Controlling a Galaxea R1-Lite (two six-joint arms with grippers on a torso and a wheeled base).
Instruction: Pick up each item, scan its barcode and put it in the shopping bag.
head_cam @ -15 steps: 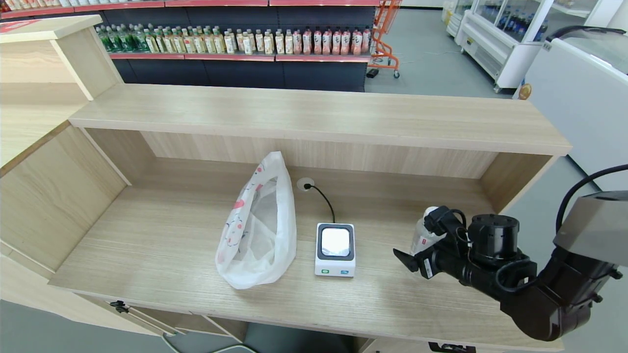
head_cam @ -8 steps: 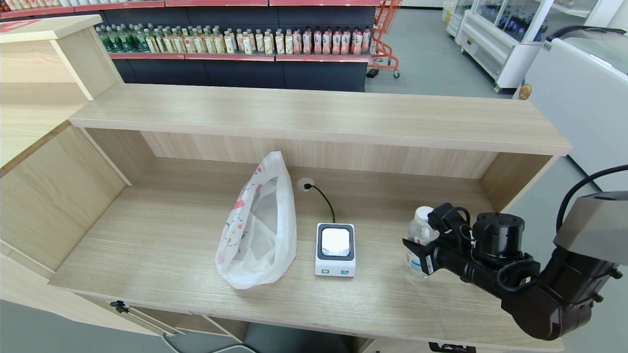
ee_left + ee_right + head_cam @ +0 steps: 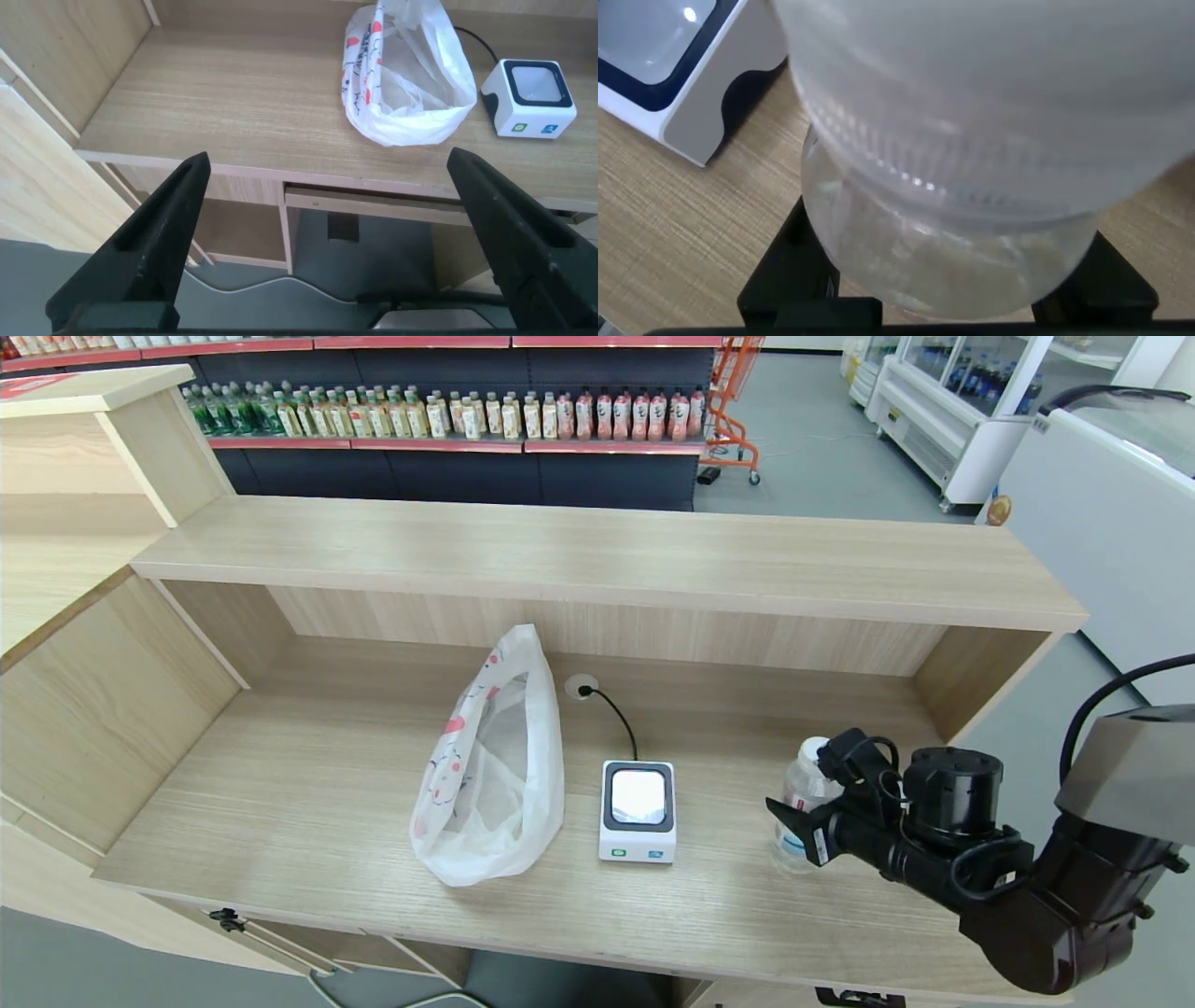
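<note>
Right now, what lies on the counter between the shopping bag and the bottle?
The scanner stands on the counter between the bag and the bottle, apart from both, with bare wood either side. The head view shows it.

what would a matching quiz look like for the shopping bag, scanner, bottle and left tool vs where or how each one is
Things
1. shopping bag
2. barcode scanner
3. clear plastic bottle
4. left tool

Places or states
A. open and empty, out in front of the counter's near edge
B. gripped by the right tool, to the right of the scanner
C. mid-counter, with a black cable running off behind it
D. lying on the counter, to the left of the scanner

Pairs: 1-D, 2-C, 3-B, 4-A
</note>
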